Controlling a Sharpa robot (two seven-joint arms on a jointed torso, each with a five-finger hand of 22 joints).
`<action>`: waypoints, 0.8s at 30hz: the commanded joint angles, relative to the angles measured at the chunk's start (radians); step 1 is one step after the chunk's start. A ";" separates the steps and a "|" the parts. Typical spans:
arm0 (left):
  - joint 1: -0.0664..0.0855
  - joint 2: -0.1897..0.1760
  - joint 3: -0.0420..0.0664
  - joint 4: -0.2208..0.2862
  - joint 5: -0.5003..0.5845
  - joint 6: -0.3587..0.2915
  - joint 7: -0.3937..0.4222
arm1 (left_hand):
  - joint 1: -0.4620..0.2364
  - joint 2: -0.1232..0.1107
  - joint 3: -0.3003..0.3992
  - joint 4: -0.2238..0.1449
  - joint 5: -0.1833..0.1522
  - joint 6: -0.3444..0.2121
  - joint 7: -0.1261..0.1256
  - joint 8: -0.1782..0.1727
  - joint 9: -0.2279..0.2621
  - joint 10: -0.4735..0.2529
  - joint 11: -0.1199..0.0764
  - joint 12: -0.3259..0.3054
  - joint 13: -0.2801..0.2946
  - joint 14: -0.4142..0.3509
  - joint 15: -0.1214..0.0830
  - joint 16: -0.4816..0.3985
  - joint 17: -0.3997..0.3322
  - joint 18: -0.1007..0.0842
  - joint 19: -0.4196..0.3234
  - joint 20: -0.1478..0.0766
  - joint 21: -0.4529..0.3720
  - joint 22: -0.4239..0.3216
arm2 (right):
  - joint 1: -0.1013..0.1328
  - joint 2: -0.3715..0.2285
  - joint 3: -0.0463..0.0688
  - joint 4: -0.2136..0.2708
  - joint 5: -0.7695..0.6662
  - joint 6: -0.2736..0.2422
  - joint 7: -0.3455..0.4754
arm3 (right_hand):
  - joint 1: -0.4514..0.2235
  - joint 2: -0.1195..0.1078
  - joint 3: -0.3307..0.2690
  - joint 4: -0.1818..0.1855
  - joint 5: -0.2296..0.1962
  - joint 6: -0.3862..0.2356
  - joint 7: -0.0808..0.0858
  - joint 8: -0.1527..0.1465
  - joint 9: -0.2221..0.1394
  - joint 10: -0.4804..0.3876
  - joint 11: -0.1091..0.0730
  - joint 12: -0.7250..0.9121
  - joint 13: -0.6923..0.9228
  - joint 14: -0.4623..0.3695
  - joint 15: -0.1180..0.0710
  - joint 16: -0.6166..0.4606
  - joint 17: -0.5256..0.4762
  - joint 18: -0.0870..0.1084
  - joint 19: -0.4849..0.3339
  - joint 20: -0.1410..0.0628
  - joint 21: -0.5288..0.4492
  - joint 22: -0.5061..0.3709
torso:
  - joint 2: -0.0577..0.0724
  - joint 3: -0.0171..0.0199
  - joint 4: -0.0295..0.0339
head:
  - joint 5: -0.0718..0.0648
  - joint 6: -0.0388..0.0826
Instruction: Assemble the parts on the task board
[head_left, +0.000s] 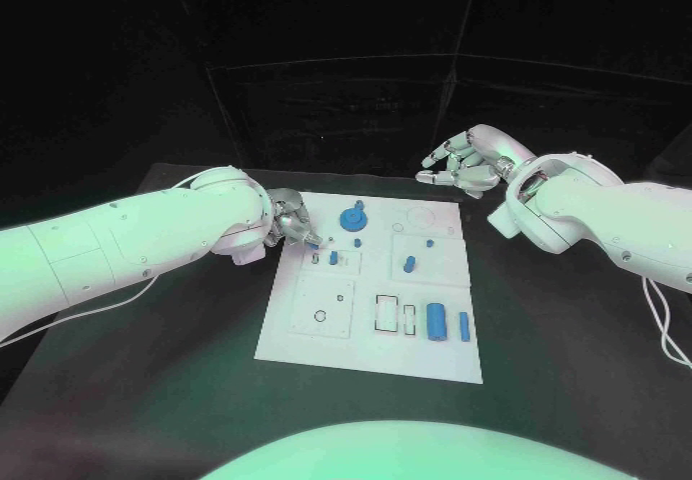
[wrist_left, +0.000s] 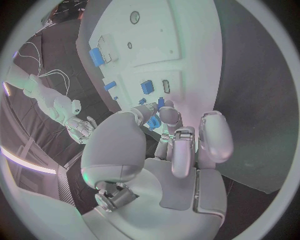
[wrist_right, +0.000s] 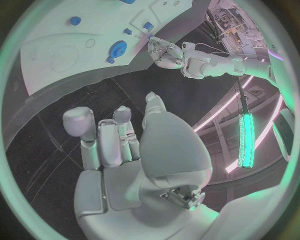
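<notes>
Silver left hand (head_left: 293, 226) pinches a small blue part (wrist_left: 154, 121) at its fingertips, over the task board's (head_left: 325, 340) far left corner. Right hand (head_left: 464, 160) hovers off the board past its far right corner, above the black bench (head_left: 173, 380), fingers curled in, holding nothing. On the board: blue round knobbed part (head_left: 355, 215) near the far edge, two small blue pegs (head_left: 333, 257) just beside the left hand, another blue peg (head_left: 410, 264) mid-board, two blue cylinders (head_left: 437, 322) lying flat near the near right corner.
</notes>
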 joint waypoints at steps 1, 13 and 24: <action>-0.001 -0.002 -0.001 0.011 -0.015 -0.007 -0.018 | -0.011 -0.003 0.151 -0.150 0.005 -0.001 -0.007 0.007 0.002 0.010 -0.001 0.007 0.001 0.101 -0.007 -0.003 0.244 0.000 0.002 -0.004 -0.003 -0.003 | 0.002 0.002 0.001 -0.001 0.007 -0.009 0.016 | 0.006 0.010 -0.004 -0.006 0.006 0.004 -0.005 0.006 0.001 -0.012 -0.003 -0.024 -0.026 0.022 -0.008 -0.007 -0.005 0.010 -0.006 -0.001 -0.007 -0.007 | 0.002 0.0006 -0.0023 | 0.001 -0.001; -0.007 -0.003 -0.004 0.021 -0.022 0.015 -0.036 | -0.013 -0.006 0.150 -0.152 0.005 0.000 -0.008 0.009 0.002 0.012 -0.001 0.007 0.001 0.102 -0.007 -0.002 0.246 0.000 0.003 -0.004 -0.002 -0.002 | 0.002 0.003 0.001 -0.001 0.009 -0.010 0.018 | 0.007 0.011 -0.007 -0.006 0.006 0.000 -0.005 0.004 -0.001 -0.013 -0.003 -0.035 -0.039 0.023 -0.009 -0.007 -0.004 0.010 -0.005 -0.002 -0.010 -0.009 | 0.001 0.0018 -0.0026 | -0.001 -0.004; -0.009 0.001 -0.005 0.020 -0.062 0.055 -0.047 | -0.016 -0.009 0.148 -0.155 0.004 0.003 -0.010 0.012 0.003 0.018 -0.002 0.013 0.008 0.102 -0.007 0.000 0.249 0.000 0.002 -0.004 -0.002 -0.001 | 0.002 0.002 0.001 0.001 0.010 -0.010 0.018 | 0.007 0.010 -0.008 -0.006 0.006 -0.002 -0.004 0.004 -0.001 -0.012 -0.003 -0.035 -0.040 0.023 -0.009 -0.008 -0.004 0.009 -0.004 -0.002 -0.010 -0.009 | 0.001 0.0009 -0.0018 | 0.000 -0.007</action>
